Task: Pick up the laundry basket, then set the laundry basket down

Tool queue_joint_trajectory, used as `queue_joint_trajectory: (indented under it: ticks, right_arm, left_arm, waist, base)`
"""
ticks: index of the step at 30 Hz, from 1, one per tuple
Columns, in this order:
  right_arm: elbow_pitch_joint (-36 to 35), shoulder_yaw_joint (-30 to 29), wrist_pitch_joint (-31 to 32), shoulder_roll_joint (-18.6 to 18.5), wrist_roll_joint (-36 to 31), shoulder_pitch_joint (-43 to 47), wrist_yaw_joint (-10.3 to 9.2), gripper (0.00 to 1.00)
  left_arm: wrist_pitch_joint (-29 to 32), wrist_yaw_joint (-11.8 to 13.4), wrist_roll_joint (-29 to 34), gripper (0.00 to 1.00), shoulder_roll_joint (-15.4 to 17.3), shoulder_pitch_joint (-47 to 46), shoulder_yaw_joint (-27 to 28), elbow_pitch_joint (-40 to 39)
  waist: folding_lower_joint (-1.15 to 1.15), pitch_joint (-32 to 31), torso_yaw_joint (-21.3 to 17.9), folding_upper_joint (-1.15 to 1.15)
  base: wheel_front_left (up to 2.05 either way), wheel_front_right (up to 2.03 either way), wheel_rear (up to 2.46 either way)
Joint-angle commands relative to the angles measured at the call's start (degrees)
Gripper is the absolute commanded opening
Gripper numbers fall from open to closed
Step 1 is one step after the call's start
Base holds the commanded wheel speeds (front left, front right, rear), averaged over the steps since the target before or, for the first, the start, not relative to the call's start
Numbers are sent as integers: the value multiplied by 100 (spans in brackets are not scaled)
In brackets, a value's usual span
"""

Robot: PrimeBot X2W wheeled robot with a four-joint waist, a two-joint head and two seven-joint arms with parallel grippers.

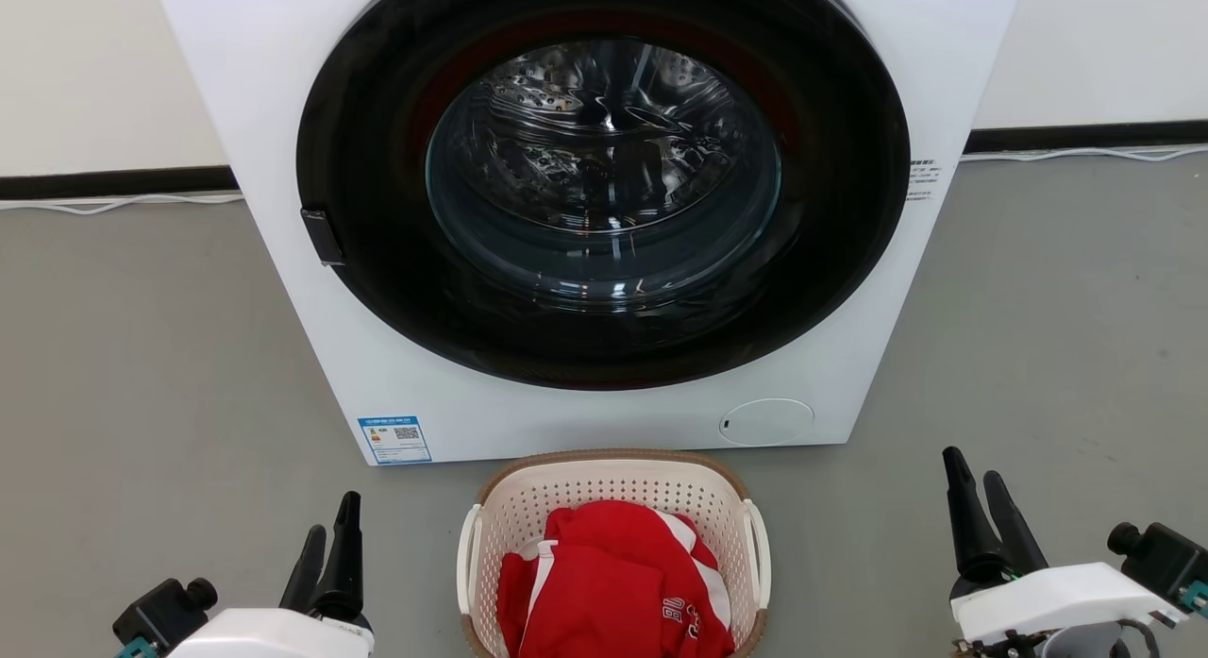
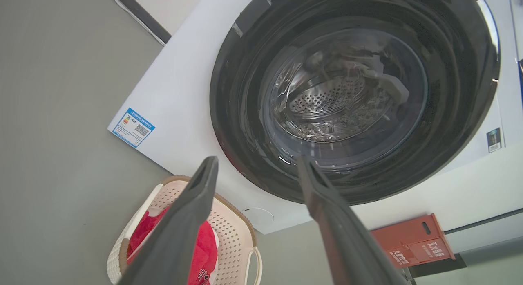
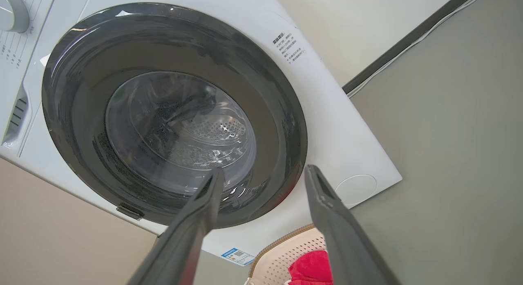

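At the far left, bare grey floor (image 1: 142, 356) runs back to a black skirting strip (image 1: 113, 181) with a pale cable (image 1: 113, 205) lying along it. The left gripper (image 1: 332, 516) hangs low at the near left, well apart from the basket. Its two dark fingers are parted, as the left wrist view shows plainly, and they hold nothing.

In the middle, the laundry basket (image 1: 604, 486) sits on the floor, near and centred before the washing machine (image 1: 566, 417). Its brown far rim comes close to the machine's foot (whether they touch, I cannot tell). A red garment (image 1: 613, 582) with white trim is heaped inside. The left handle (image 1: 465, 559) and the right handle (image 1: 760, 554) both have open floor beside them. Above the basket, the round dark door (image 1: 604, 195) is closed.

To the right, the right gripper (image 1: 972, 466) stands well clear of the basket, its fingers likewise spread and empty. Beyond it, the floor lies open to the wall.
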Motion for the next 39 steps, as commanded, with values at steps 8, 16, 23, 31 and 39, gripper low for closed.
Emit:
queue_joint_trajectory:
  ticks: [8,16,23,31,39]
  right_arm:
    - [-95,131,-223,-126,-683,-191,26,100]
    - [-80,177,-358,-158,-1243,-172,29,100]
    - [-54,211,-475,-177,-1738,-148,31,100]
    - [-20,249,-610,-200,-2298,-132,34,100]
    - [1,277,-744,-217,-2843,-129,37,100]
  left_arm:
    - [-195,-29,654,100,63,-134,95,-168]
    - [-330,-32,1175,100,68,-120,95,-161]
    - [-447,-34,1629,100,72,-103,97,-158]
    - [-582,-37,2164,100,76,-79,101,-166]
    - [-717,-40,2693,100,81,-75,92,-146]
  waist:
    - [0,-12,7,0]
    - [0,-27,15,0]
    - [0,-42,29,0]
    - [0,-50,45,0]
    - [0,-44,70,0]
  base:
    - [0,0,0]
    - [0,0,0]
    - [0,0,0]
    - [0,0,0]
    - [0,0,0]
